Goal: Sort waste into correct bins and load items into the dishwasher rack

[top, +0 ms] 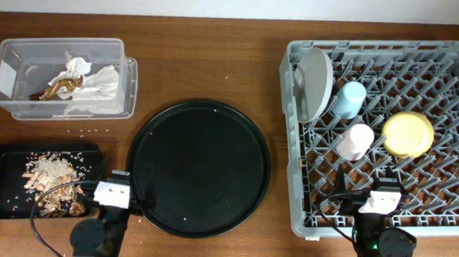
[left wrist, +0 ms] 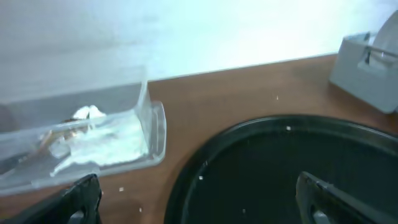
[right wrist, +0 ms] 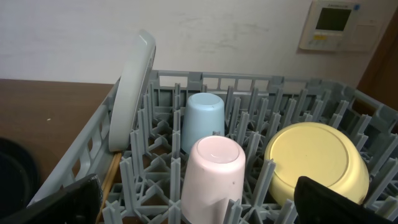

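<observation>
The grey dishwasher rack (top: pixel 451 205) at the right holds the pale grey plate (top: pixel 313 84) on edge, the light-blue cup (top: pixel 349 98), the pink cup (top: pixel 356 141) and the yellow bowl (top: pixel 408 133). A wooden chopstick (right wrist: pixel 109 180) lies along the rack's left wall. The clear tub (top: pixel 127 85) holds white napkins (top: pixel 95 87) and a gold-brown wrapper (top: pixel 58 88). The black tray (top: pixel 0 161) holds food scraps (top: pixel 51 182). My left gripper (left wrist: pixel 199 202) is open and empty over the round tray's left edge. My right gripper (right wrist: pixel 198 199) is open and empty at the rack's near edge, facing the pink cup (right wrist: pixel 211 174).
A large round black tray (top: pixel 198 167) lies in the middle, with a few crumbs on it. Small crumbs are scattered on the wooden table near the tub. A wall thermostat (right wrist: pixel 336 25) shows behind the rack.
</observation>
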You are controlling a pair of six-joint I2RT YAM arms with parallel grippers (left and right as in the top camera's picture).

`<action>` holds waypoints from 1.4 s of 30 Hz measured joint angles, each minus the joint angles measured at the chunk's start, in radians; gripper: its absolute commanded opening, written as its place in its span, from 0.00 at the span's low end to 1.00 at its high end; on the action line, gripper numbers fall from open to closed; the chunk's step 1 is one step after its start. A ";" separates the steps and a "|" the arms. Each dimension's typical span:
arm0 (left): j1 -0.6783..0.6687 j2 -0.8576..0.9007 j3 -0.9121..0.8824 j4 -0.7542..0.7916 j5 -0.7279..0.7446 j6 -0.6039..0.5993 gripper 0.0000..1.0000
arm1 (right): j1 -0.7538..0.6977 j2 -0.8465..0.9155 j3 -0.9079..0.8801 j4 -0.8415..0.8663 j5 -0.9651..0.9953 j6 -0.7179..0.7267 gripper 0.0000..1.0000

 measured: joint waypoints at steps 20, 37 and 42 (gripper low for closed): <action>0.044 -0.065 -0.021 0.018 -0.132 0.000 0.99 | 0.000 0.000 0.000 0.000 0.000 0.000 0.99; 0.046 -0.065 -0.021 0.015 -0.132 0.000 0.99 | 0.000 0.000 0.000 0.000 0.000 0.000 0.99; 0.046 -0.065 -0.021 0.015 -0.132 0.000 0.99 | 0.000 0.000 0.000 0.000 0.000 0.000 0.99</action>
